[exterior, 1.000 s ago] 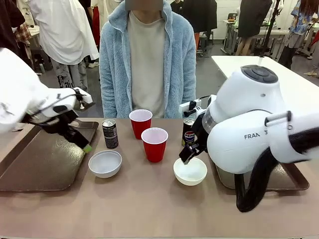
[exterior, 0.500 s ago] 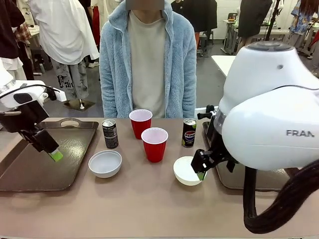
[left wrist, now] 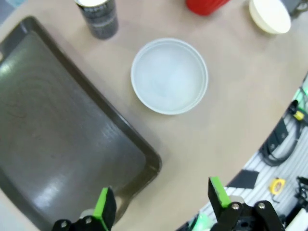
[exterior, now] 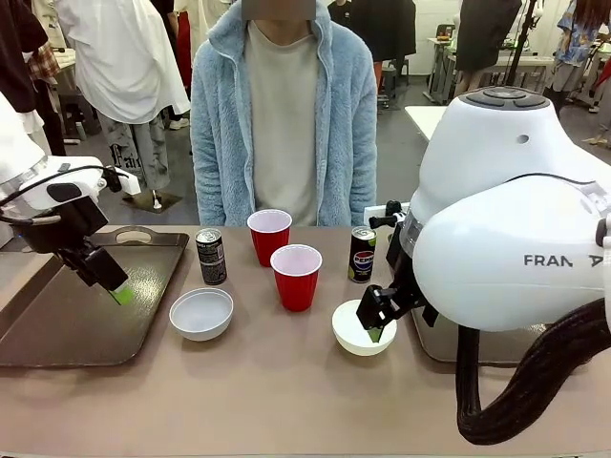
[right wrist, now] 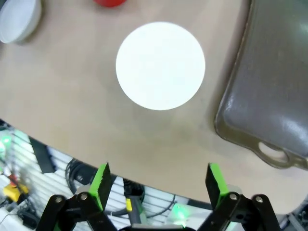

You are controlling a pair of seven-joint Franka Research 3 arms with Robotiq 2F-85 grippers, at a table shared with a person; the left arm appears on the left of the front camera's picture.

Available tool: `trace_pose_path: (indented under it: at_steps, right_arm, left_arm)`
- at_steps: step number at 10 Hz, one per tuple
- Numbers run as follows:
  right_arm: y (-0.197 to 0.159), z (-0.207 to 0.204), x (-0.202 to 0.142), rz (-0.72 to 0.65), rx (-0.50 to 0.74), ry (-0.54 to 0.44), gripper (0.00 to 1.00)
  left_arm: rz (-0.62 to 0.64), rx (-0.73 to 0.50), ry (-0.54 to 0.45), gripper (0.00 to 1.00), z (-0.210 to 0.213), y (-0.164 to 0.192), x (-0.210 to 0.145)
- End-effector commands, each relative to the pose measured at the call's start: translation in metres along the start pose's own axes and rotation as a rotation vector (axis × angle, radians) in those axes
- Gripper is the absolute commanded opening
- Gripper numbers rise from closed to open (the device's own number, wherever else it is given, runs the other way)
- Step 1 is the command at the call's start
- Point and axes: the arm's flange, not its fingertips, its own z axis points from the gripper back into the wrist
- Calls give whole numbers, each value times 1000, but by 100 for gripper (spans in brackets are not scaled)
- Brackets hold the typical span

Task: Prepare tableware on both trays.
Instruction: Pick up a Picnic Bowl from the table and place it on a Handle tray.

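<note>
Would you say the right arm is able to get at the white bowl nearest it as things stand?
Probably yes: the right gripper hangs open just above the white bowl, with bare table around the bowl and nothing between them.

Cups (exterior: 269, 236) (exterior: 296, 277): red, white inside
Bowls (exterior: 201, 314) (exterior: 348, 334): white
Cans (exterior: 211, 257) (exterior: 362, 254): dark (right one carries a red, white and blue logo)
Trays (exterior: 57, 315) (right wrist: 274, 96): dark brown
Surface (exterior: 286, 382): tan
Left tool (left wrist: 161, 202), right tool (right wrist: 156, 185): black, green pads (left wrist: 103, 207)
Person's jacket (exterior: 220, 124): pale blue
</note>
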Motion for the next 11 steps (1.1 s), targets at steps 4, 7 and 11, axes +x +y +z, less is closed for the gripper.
trace_pose_path:
  at_steps: [4, 7, 11]
  right_arm:
    - [-46, 3, -94, -25, 232, 49, 100]
    - [-112, 22, -133, -191, 708, -64, 100]
    - [-189, 7, -182, -329, 806, -124, 100]
  left_arm:
    - [73, -178, 172, 100, -66, -36, -56]
    - [207, -612, -213, 100, 15, 24, -64]
    - [477, -1000, -395, 100, 46, 130, -110]
